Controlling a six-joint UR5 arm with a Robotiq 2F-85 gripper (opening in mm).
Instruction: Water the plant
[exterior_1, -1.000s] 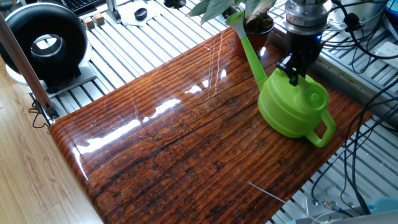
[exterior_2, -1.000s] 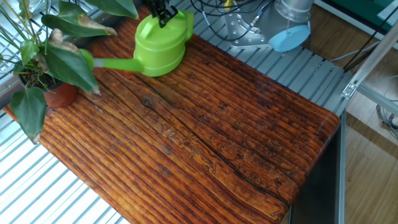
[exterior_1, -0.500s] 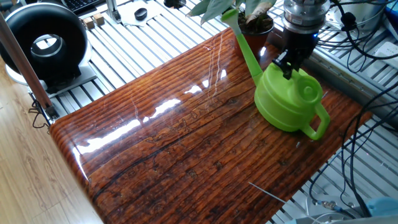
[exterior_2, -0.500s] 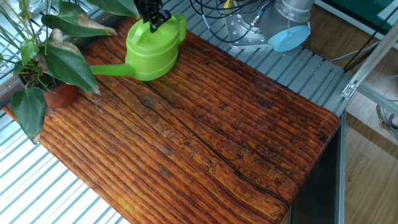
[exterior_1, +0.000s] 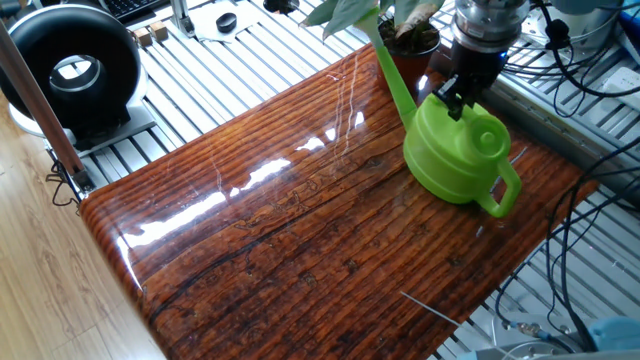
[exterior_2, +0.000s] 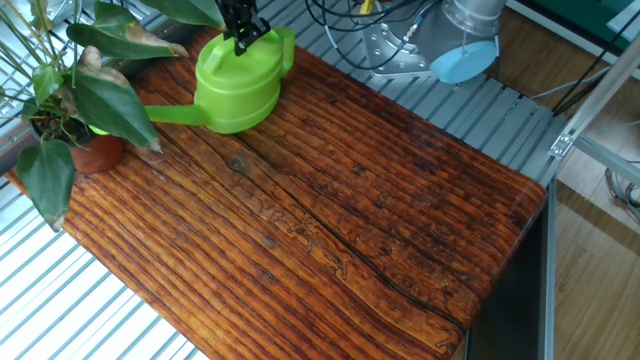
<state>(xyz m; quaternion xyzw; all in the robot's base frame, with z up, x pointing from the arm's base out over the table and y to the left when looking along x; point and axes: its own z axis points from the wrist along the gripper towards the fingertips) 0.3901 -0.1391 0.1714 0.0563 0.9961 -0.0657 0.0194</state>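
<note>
- Plant (exterior_2: 75, 110) sits at the table's far corner, terracotta pot (exterior_2: 97, 152) on the wood right by the edge; in one fixed view only its leaves and pot rim (exterior_1: 410, 40) show at the top.
- Leaves are broad and dark green, some with brown tips, drooping over the board edge.
- Can (exterior_1: 455, 155) is lime green, just beside the plant, tipped spout-first toward it; the spout (exterior_2: 170, 113) runs in under the leaves.
- Can handle (exterior_1: 503, 195) points away from the plant.
- Gripper (exterior_1: 456, 100) comes down from above, fingers clamped on the can's top rim. Closed, holding the can.
- Table (exterior_2: 340, 230) is glossy red-brown wood grain.
- Black round device (exterior_1: 75, 70) sits off the table on the slatted bench, well apart.
</note>
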